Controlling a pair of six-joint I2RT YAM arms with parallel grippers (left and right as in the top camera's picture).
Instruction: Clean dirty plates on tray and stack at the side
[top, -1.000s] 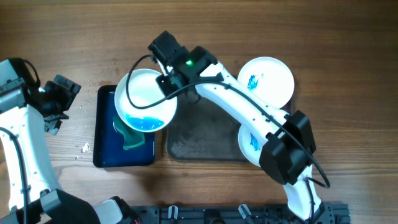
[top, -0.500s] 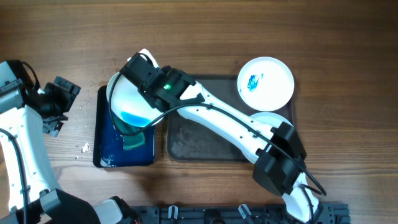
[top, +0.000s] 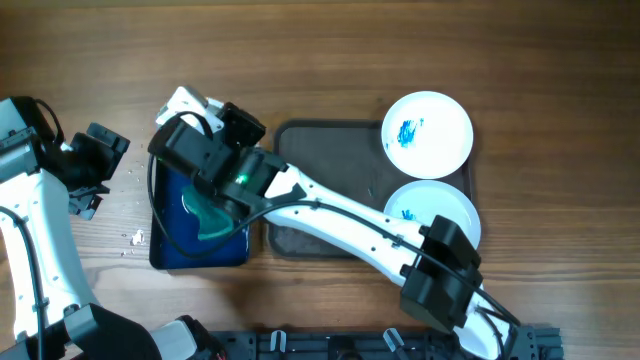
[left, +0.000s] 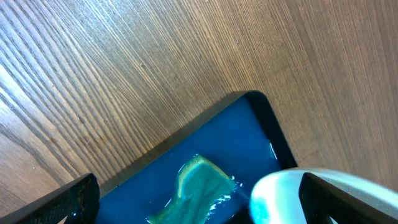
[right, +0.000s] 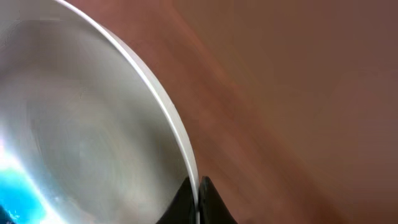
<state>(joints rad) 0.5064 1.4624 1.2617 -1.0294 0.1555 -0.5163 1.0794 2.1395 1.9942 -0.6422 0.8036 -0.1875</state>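
Note:
My right gripper (right: 198, 186) is shut on the rim of a white plate (right: 81, 118) that has a blue tint at its lower edge. In the overhead view this plate (top: 186, 100) is tipped nearly on edge over the far end of the blue tray. It also shows at the lower right of the left wrist view (left: 292, 193). Two more plates stand on the right side of the dark tray (top: 330, 150). The far one (top: 428, 132) has a blue smear. The arm partly covers the near one (top: 440, 205). My left gripper (left: 205, 208) is open at the table's left with nothing in it.
A smaller blue tray (top: 170, 250) lies left of the dark tray, with a wet green sponge (top: 210, 222) in it. The sponge (left: 199, 180) also shows in the left wrist view. Drops of water lie on the wood left of the blue tray.
My right arm has carried the plate left from above the sponge to the blue tray's far end, tipping it on edge. The near plate on the dark tray now shows. The left arm is still.

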